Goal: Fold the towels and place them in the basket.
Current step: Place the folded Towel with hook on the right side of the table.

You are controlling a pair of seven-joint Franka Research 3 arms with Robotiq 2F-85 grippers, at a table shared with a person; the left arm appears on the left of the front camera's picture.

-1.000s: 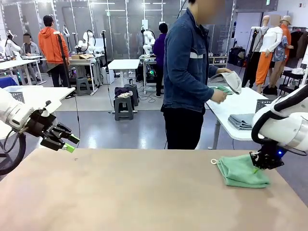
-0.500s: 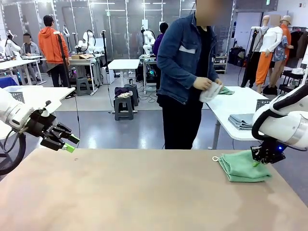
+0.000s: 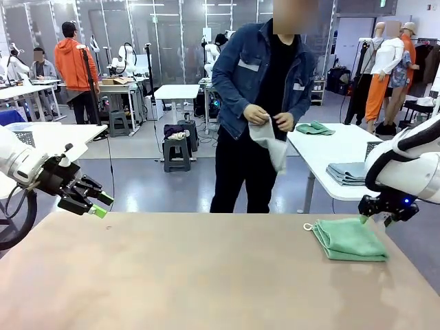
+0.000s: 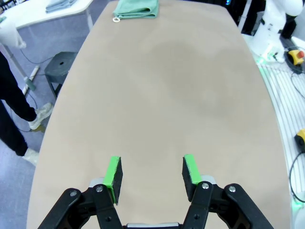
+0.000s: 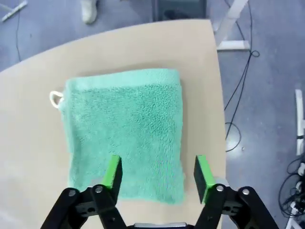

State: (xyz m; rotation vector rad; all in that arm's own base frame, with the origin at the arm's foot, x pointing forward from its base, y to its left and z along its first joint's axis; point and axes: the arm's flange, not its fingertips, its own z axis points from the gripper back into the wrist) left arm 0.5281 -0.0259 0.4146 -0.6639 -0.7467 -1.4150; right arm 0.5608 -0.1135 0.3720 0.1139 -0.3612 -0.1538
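A mint green towel (image 3: 349,239) lies folded flat at the right of the brown table, its white loop (image 5: 55,98) at one corner. My right gripper (image 3: 377,218) hovers just above the towel's far right corner, open, with nothing between its fingers; in the right wrist view the gripper (image 5: 157,174) spreads over the towel (image 5: 126,124). My left gripper (image 3: 96,205) hangs open and empty over the table's left edge, and from the left wrist view (image 4: 152,174) the green towel (image 4: 137,8) is far across the table. A person at the far side holds an off-white towel (image 3: 270,141) in both hands. A dark lattice basket (image 3: 373,147) peeks out behind my right arm.
The white side table (image 3: 323,148) behind carries another green cloth (image 3: 313,128) and a stack of grey folded cloths (image 3: 346,172). Bare brown tabletop (image 3: 206,275) spreads between my two arms. The person's legs (image 4: 12,114) stand close to the table's far edge.
My right gripper opened, let go of the green towel and rose off it. The person turned from the side table to face mine, holding the off-white towel. The left arm stayed still.
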